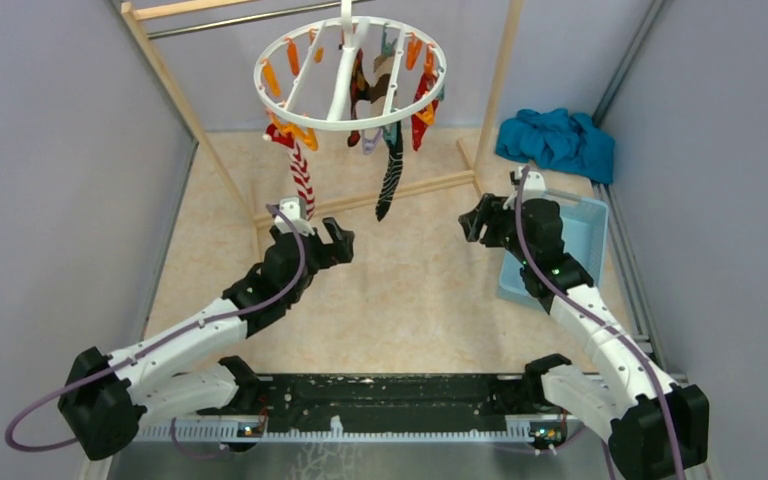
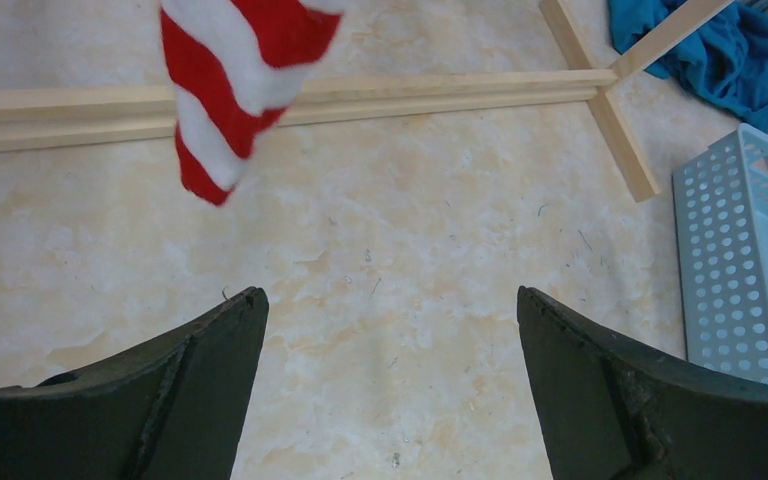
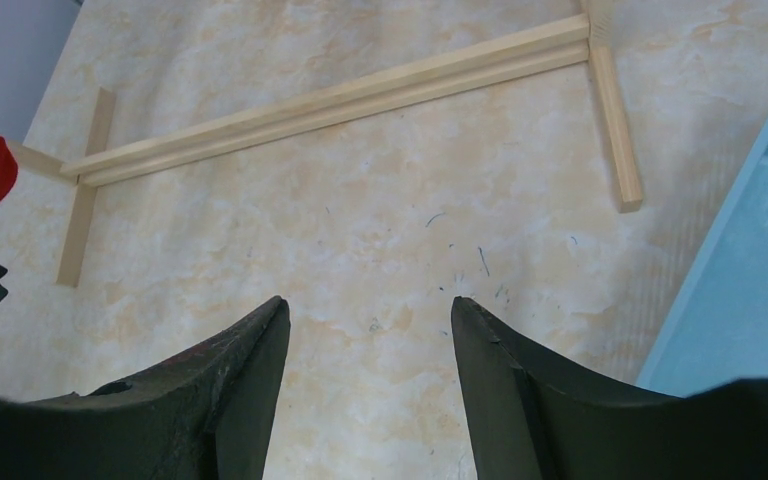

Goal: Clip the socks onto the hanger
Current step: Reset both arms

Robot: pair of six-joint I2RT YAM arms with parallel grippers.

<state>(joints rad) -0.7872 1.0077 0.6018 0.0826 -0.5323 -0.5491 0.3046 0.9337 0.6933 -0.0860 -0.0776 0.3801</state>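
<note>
The round white hanger (image 1: 351, 124) hangs at the top centre, ringed with orange and teal clips. Several socks hang from it: a red-and-white striped sock (image 1: 301, 176) on the left, a black sock with thin white stripes (image 1: 390, 180) in the middle, and a red patterned sock (image 1: 424, 108) on the right. The striped sock's toe also shows in the left wrist view (image 2: 228, 90). My left gripper (image 1: 332, 240) is open and empty, raised and just below the striped sock. My right gripper (image 1: 482, 222) is open and empty, to the right of the hanger.
A wooden rack's base bars (image 1: 380, 198) lie on the beige floor under the hanger. A teal-blue cloth heap (image 1: 556, 140) sits at the back right. A light blue perforated basket (image 1: 580, 232) stands beside the right arm. Grey walls close both sides.
</note>
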